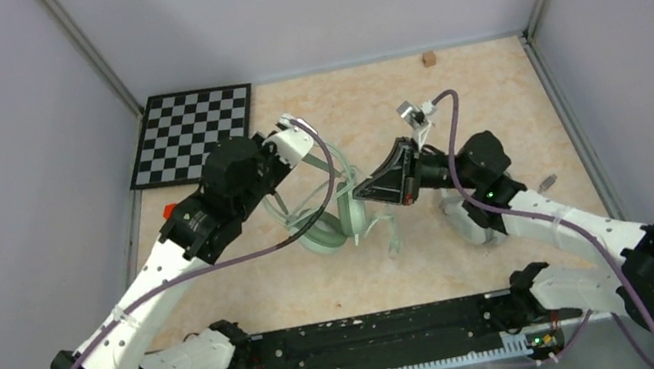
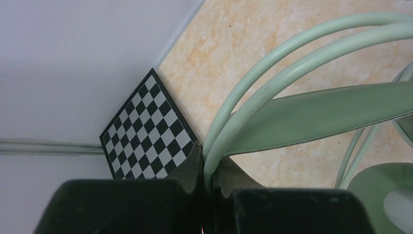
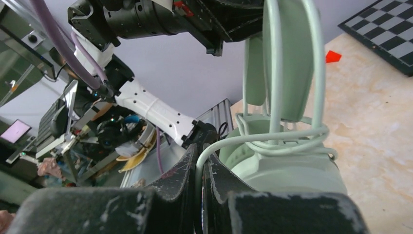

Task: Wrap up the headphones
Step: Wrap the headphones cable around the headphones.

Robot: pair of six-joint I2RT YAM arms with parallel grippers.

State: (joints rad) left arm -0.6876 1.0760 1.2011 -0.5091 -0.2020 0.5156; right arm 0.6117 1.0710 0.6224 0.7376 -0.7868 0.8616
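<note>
**A:** Where, to begin with?

**B:** Over the middle of the tabletop (image 1: 490,95), between the two arms. Mint-green headphones (image 1: 335,224), slung from the left hand (image 2: 207,161). Touching the surface or hanging just clear of it: cannot tell.

**A:** Worst that could go wrong?

**B:** Losing the whole set. Held only by the headband (image 2: 233,109), with the left hand pinched fully shut on its two thin rails. Smooth and round, so likely to slide or swivel in that grip under any sideways tug.

**A:** A tug from where?

**B:** From the right hand (image 3: 199,165), clamped all but closed on the pale cable (image 3: 282,146). Pulling too hard could drag the ear cup (image 3: 287,180) round, or strip off the turns lying above it. Pulling too slack would leave loops loose and ready to drop away.

**A:** Anything smaller?

**B:** Running well back between the fingers, that cable. Thin and slick by the look of it, so could slip out mid-turn.

**A:** Pointing which way?

**B:** Crown up toward the left hand, cups down. Long axis, crown to cups, close to upright from the right wrist. From overhead, leaning from the far left toward the near centre. Cable running off the cup toward the right hand.
</note>
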